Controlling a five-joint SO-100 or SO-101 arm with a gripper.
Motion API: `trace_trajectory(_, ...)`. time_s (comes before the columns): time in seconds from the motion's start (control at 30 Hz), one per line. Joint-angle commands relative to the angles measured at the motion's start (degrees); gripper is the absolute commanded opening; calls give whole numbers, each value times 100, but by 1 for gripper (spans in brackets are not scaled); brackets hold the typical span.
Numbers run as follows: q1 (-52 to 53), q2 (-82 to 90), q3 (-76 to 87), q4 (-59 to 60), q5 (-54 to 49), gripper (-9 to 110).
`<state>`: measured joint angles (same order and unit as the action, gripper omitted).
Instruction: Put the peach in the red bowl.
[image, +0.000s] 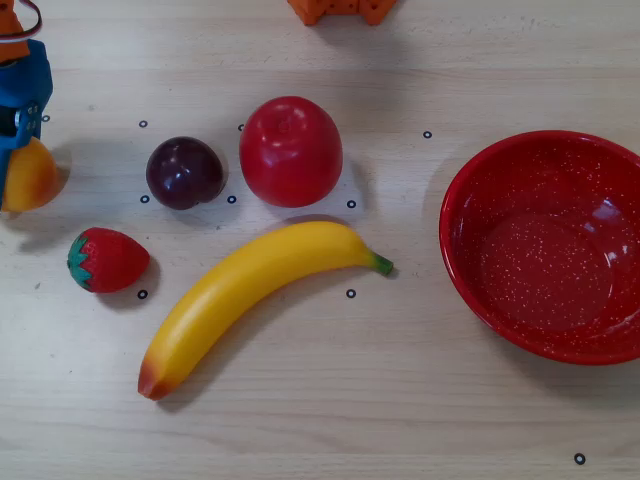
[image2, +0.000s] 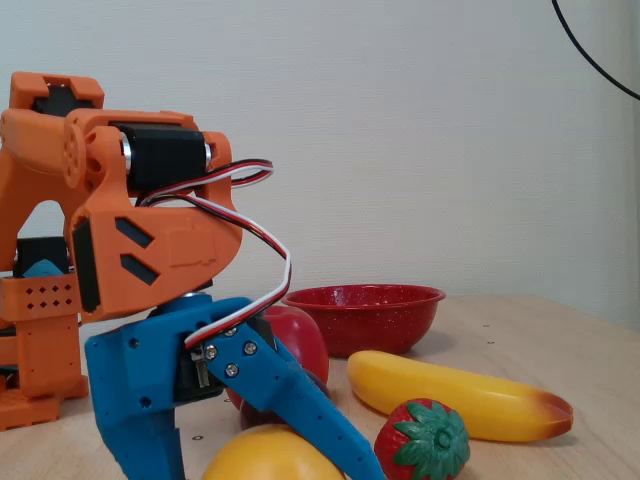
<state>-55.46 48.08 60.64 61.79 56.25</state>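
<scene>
The peach (image: 30, 178) lies at the far left edge of the overhead view, partly under my blue gripper (image: 15, 150). In the fixed view the peach (image2: 262, 458) sits low between the two blue fingers (image2: 290, 405) of my gripper (image2: 255, 475). The jaws are spread around it: the slanted finger rests against its right side, and a narrow gap shows on its left. The red bowl (image: 470, 190) stands empty at the far right of the overhead view; in the fixed view the red bowl (image2: 365, 318) is behind the fruit.
Between peach and bowl lie a dark plum (image: 185, 172), a red apple (image: 290, 150), a strawberry (image: 105, 260) and a long banana (image: 250, 285). The strawberry (image2: 422, 440) and banana (image2: 450, 395) sit just right of the gripper in the fixed view. The arm's orange base (image: 340, 10) is at the top edge.
</scene>
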Motion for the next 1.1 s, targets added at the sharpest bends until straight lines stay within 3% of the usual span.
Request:
trace_trajectory(0.0,-176,316,44,-132,105,31)
trace_trajectory(0.4,-132,352,141,-211,149,18)
trace_trajectory(0.57,-114,369,141,-211,211,0)
trace_trajectory(0.87,-132,747,18,0,105,0)
trace_trajectory(1.07,0,1459,-360,747,-334,0)
